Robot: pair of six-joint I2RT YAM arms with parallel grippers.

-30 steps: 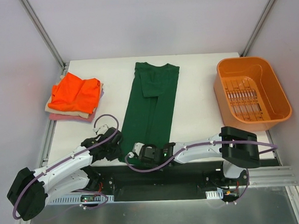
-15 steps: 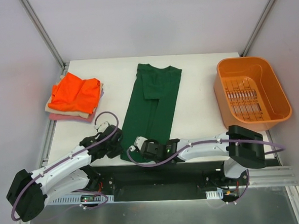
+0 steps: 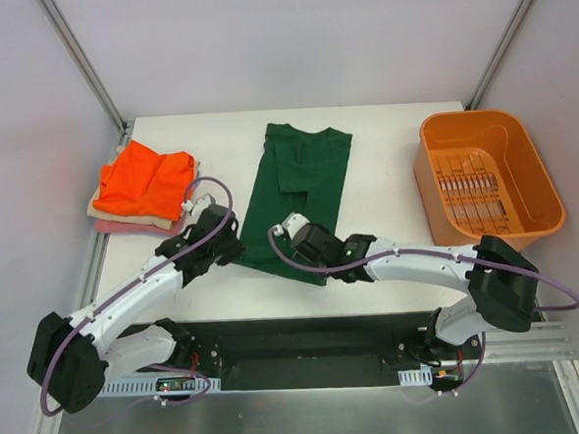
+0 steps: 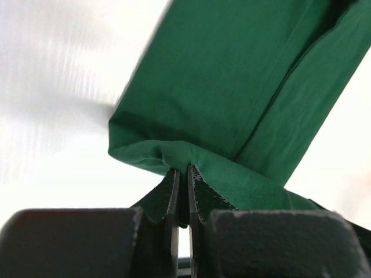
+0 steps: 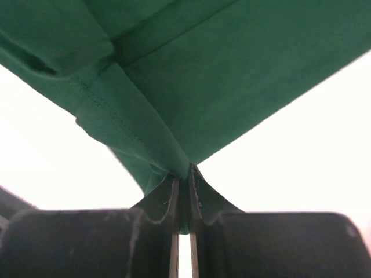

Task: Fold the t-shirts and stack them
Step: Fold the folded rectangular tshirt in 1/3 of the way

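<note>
Top view: pulled away from near edge since 1 second ago, left gripper [image 3: 238, 250] and right gripper [image 3: 295, 246], lifting shirt [image 3: 302, 182] hem. Mid table [image 3: 395, 171], long axis near-to-far, collar far.
Left wrist: clenched on hem.
Right wrist: likewise.

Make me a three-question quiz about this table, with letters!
1. Where is the basket? A on the pile B at the table's right side C between the arms
2. What colour is the top shirt on the pile? A orange B blue C black
3. What are the left gripper and right gripper doing? A gaping open B gripping the basket C pinching the green shirt

Answers: 1 B, it stands at the right. 2 A, bright orange lies over paler ones. 3 C, wrist views show both shut on green cloth.
</note>
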